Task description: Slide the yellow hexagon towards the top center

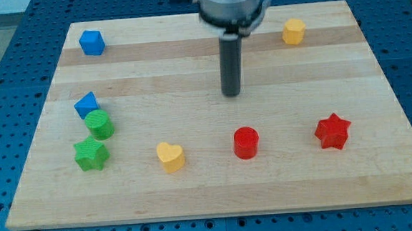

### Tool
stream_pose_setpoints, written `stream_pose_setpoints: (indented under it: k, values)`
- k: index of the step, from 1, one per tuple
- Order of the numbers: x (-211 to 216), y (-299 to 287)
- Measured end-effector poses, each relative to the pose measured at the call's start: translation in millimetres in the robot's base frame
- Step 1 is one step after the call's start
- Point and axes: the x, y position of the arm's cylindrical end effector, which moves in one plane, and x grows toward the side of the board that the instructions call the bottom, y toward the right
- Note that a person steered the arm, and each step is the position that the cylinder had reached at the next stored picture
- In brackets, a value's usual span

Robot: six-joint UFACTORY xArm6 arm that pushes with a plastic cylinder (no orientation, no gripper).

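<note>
The yellow hexagon (293, 32) sits near the view's top right of the wooden board (218, 193). My tip (232, 94) is at the end of the dark rod, near the board's middle, below and well to the left of the yellow hexagon, touching no block. A red cylinder (246, 142) lies below my tip.
A blue block (92, 43) is at the top left. A blue block (86, 105), a green cylinder (100, 125) and a green star (91, 154) cluster at the left. A yellow heart (170, 156) is at the bottom centre-left, a red star (333, 130) at the right.
</note>
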Motion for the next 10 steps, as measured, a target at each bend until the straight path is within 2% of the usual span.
stream_pose_setpoints:
  k: [1, 3, 4, 5, 6, 8, 10]
  values:
    - [-12, 55]
    - [27, 194]
    - [7, 194]
    - [-81, 192]
    - [-115, 191]
    - [-113, 183]
    - [-98, 135]
